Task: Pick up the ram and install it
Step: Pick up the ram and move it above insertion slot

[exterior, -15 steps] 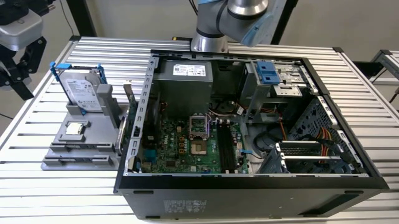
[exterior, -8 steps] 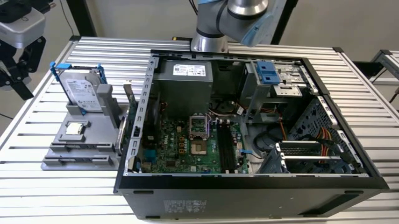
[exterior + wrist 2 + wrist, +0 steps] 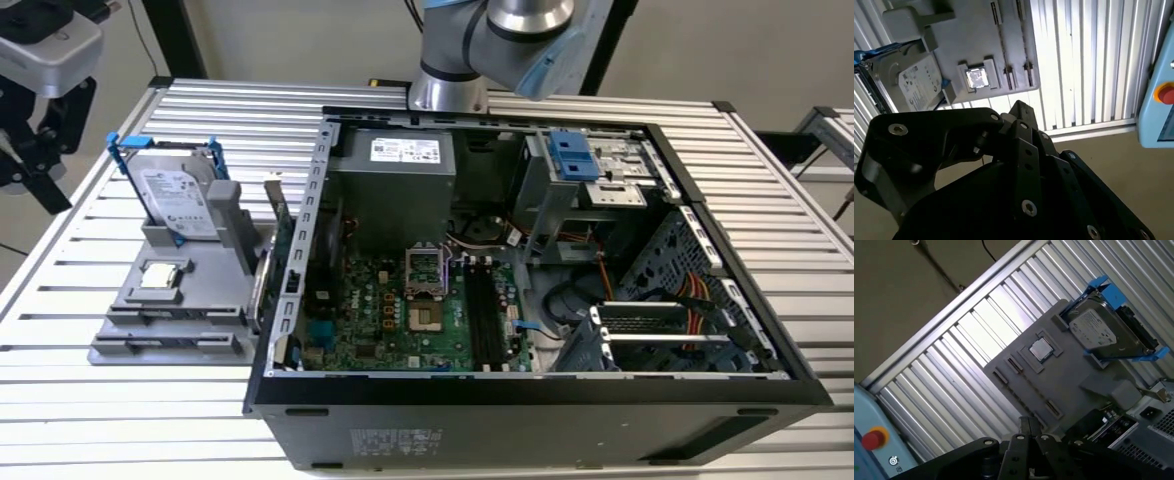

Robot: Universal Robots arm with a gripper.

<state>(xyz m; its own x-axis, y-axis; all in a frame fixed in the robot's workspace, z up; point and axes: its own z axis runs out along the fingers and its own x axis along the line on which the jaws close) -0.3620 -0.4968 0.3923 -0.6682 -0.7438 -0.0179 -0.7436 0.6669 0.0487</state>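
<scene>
While the gripper (image 3: pixel 1025 421), jaws drawn together on nothing, hangs high over the ribbed metal table (image 3: pixel 954 385) and tan floor (image 3: pixel 899 295), the ram (image 3: pixel 263 285) stands edgewise well to one side of it, between grey holder (image 3: pixel 147 310) and computer case (image 3: pixel 534 420), barely discernible, its lower edge hidden.

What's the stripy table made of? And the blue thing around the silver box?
The table looks like bare metal, probably aluminium: silvery ribbed slats that gleam under the light. The blue frame around the hard drive looks like plastic: one flat, dull colour with moulded clips.
</scene>
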